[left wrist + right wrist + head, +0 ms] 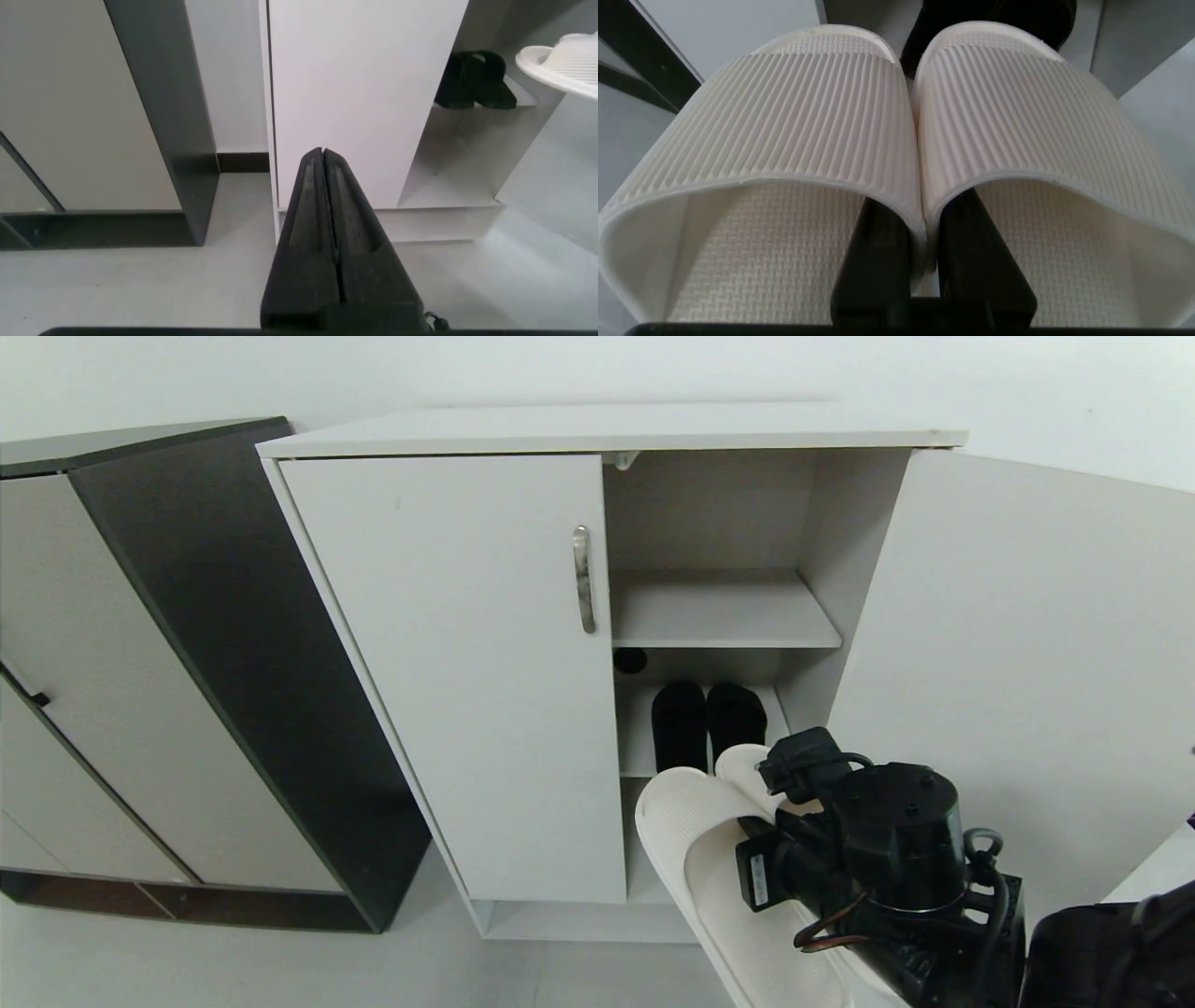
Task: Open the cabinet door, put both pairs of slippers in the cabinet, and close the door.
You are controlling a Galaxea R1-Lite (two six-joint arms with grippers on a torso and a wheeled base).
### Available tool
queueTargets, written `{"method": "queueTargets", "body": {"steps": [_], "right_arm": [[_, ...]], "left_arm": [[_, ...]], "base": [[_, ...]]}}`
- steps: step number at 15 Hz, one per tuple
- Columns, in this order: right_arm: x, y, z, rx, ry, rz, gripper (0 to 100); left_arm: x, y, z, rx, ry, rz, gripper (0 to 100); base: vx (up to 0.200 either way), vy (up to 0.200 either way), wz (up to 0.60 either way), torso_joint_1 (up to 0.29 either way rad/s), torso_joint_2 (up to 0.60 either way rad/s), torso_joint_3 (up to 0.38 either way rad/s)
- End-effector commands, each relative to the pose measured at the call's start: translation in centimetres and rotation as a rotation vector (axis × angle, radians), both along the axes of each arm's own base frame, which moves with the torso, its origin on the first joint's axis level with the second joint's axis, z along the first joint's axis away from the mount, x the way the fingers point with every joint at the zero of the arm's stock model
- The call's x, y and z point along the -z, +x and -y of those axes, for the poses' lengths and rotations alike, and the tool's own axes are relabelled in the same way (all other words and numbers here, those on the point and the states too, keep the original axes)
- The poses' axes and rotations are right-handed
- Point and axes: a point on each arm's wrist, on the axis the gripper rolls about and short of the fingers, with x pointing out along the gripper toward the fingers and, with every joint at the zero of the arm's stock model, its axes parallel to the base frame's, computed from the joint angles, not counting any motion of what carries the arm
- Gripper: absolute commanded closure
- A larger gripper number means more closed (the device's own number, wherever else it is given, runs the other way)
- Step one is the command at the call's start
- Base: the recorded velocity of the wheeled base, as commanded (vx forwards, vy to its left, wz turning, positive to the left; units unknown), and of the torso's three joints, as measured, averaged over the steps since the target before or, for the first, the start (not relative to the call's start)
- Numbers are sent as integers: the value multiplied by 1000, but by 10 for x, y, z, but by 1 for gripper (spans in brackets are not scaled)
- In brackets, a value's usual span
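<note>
The white cabinet [448, 672] stands with its right door [1018, 681] swung open and its left door closed. A pair of black slippers [707, 721] lies on the middle shelf, also seen as the black slippers [481, 79] in the left wrist view. My right gripper [920, 238] is shut on a pair of white slippers [906, 131], pinching their inner straps together. In the head view the white slippers [709, 859] hang in front of the open compartment, toes toward the lower shelf. My left gripper [323, 154] is shut and empty, low over the floor before the closed door.
A dark-sided cabinet [233, 663] stands to the left of the white one. The upper shelf [724, 611] is bare. A metal handle [583, 579] runs down the closed left door. Grey floor [140, 280] lies in front.
</note>
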Motion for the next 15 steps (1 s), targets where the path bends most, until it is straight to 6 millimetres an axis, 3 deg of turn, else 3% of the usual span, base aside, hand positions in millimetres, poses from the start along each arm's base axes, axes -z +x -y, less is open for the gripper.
{"method": "queueTargets", "body": {"steps": [1,10,13,15], "right_arm": [[8,2,-3,0,-7,-4,100],[16,5,-6,-32,6,43,100],[-6,17,-23,22,47,92,100],[-27,26,-33,80,47,27,100]], "left_arm": [[0,0,0,-1,0,0,100],[0,0,0,-1,0,0,100],[0,0,0,-1,0,0,100],[0,0,0,1,2,0,100]], "base": [[0,0,0,2,71,41],[0,0,-67,0,3,2],[0,0,0,0,0,0],[0,0,0,0,0,0]]}}
